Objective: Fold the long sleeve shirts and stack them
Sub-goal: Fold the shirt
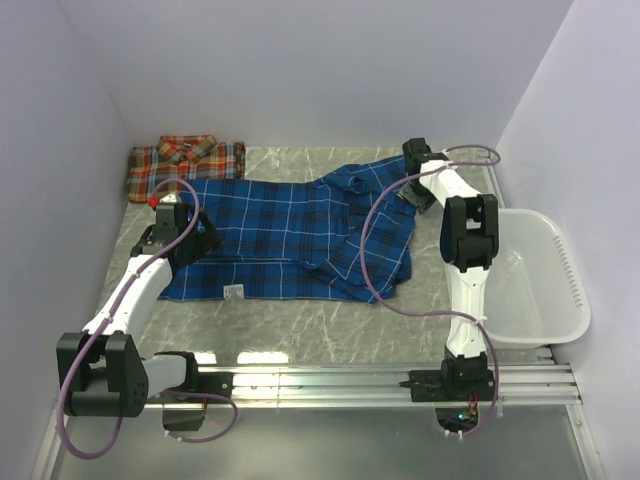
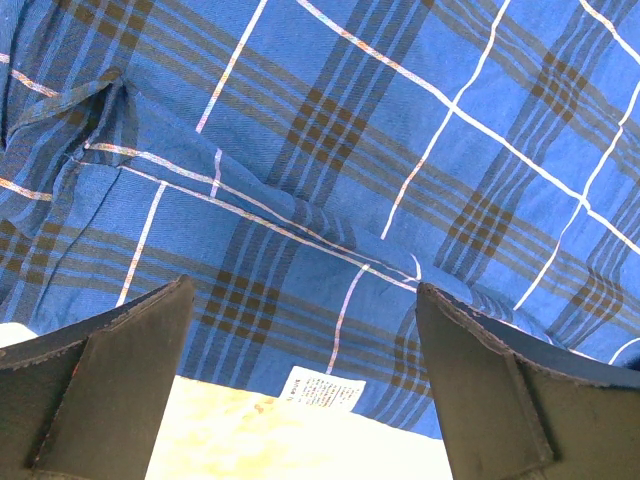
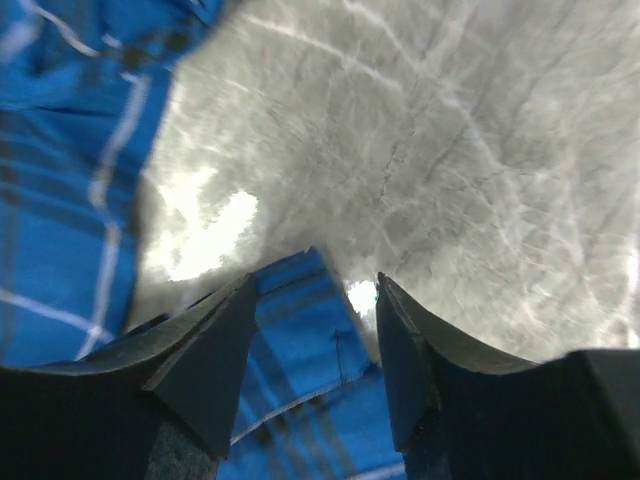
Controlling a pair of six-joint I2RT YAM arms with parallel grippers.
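The royal blue plaid long sleeve shirt (image 1: 290,235) lies spread across the middle of the table, one sleeve reaching to the back right. The red-orange plaid shirt (image 1: 185,160) rests folded at the back left corner. My left gripper (image 1: 190,238) hovers open over the blue shirt's left part; in its wrist view the fingers (image 2: 120,370) straddle the hem (image 2: 350,150) and a white care label (image 2: 322,392). My right gripper (image 1: 412,185) is at the sleeve end. Its jaws stand apart around the blue cuff (image 3: 300,340), with a gap beside the right finger (image 3: 410,350).
A white plastic basket (image 1: 530,280) stands at the right edge, beside the right arm. Grey marble tabletop (image 3: 420,130) shows behind the cuff and along the front (image 1: 300,335). Walls enclose the back and both sides.
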